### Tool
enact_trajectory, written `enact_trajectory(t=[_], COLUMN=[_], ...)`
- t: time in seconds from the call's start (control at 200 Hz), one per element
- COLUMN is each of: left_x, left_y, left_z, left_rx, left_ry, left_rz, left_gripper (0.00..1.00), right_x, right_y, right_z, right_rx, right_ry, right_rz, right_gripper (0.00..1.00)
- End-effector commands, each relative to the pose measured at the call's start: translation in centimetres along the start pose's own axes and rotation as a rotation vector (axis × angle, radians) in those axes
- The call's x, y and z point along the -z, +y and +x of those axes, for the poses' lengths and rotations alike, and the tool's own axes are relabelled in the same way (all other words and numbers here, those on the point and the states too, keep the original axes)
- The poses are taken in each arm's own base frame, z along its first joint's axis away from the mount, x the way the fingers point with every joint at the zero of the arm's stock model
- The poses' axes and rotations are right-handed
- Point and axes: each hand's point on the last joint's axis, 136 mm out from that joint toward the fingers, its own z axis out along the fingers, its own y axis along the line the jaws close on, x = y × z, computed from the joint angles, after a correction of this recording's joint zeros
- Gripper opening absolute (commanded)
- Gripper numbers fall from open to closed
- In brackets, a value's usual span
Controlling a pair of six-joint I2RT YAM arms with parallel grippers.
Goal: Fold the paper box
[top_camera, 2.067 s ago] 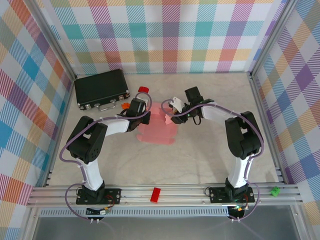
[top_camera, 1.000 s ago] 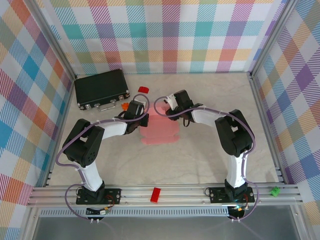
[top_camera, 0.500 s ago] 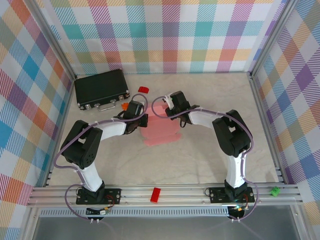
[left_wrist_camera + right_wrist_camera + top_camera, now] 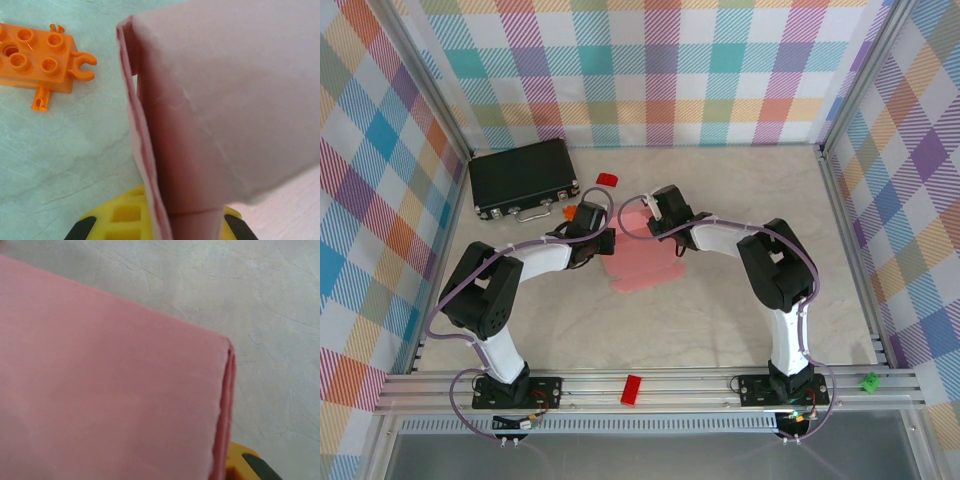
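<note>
While the left end effector (image 4: 608,243) pinches a folded edge of the paper box (image 4: 646,266), the right end effector (image 4: 649,222) sits at its far side, grip unclear.

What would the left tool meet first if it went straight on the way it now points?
The pink paper box: its folded card sits right at the left tool, probably pinched. The orange brick lies aside.

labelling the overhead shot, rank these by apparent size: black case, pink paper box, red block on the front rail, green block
1. black case
2. paper box, a close second, partly covered
3. red block
4. green block
</note>
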Motion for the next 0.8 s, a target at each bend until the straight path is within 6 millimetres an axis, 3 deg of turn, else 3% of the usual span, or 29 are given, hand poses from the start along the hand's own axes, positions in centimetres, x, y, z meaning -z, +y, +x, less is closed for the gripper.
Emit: enact_trajectory(t=[0.0,0.43,0.795], left_x=[0.8,1.3,0.6], left_y=[-1.4,-3.1,-2.7], left_z=[-0.1,-0.8,-0.8], left_rx=[-0.018,-0.067,-0.067], left_ry=[0.023,0.031,0.041], left_rz=[0.052,0.117,0.088], left_gripper=[0.0,0.0,0.0], right_x=[-0.5,-1.7,-2.5], right_y=[-0.1,-0.7,-1.5], right_z=[0.1,0.2,0.8], right_rx=[0.034,0.07,0.07], right_ry=[0.017,0.056,0.113], right_rz=[0.041,0.153,0.268], right_gripper=[0.17,0.1,0.08])
